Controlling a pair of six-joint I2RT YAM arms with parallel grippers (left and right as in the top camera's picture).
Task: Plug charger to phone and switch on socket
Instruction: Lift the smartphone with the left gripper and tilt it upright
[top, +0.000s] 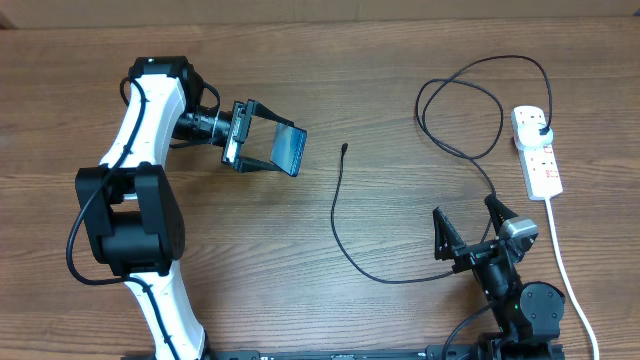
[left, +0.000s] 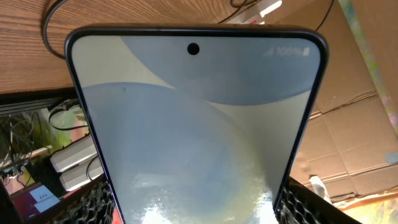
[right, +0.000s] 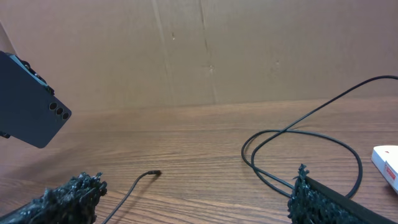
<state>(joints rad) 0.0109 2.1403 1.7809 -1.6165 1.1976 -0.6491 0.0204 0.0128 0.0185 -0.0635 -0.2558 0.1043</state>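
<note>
My left gripper is shut on the phone and holds it above the table at the left, light-blue screen facing its camera. The phone fills the left wrist view; its dark back shows in the right wrist view. The charger, a thin black cable, lies loose on the table. Its small connector tip rests right of the phone and also shows in the right wrist view. Its white plug sits in the white socket at the far right. My right gripper is open and empty, near the front edge.
The cable loops lie on the table left of the socket. The socket's white cord runs down the right side past my right arm. A cardboard wall stands behind the table.
</note>
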